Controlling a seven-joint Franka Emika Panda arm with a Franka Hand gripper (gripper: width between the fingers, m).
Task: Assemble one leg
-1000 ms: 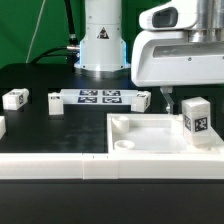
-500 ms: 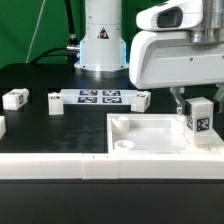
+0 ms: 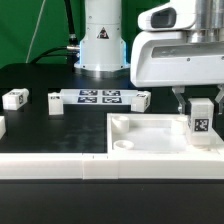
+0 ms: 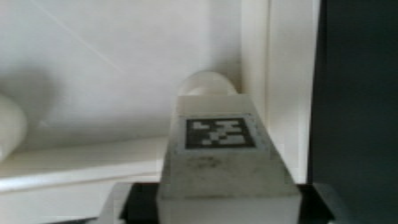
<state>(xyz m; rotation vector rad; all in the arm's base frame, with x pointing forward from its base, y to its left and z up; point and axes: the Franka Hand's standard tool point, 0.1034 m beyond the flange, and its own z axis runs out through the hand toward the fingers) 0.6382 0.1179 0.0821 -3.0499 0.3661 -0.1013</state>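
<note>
The leg (image 3: 200,118) has shifted slightly, clamped upright between the jaws

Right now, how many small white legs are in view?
5. One leg in the gripper over the tray; two on the table at the exterior view's left; one at each end of the marker board. More may be hidden.

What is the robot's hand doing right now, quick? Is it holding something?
Gripper: closed, holding the leg upright between its fingers.
</note>
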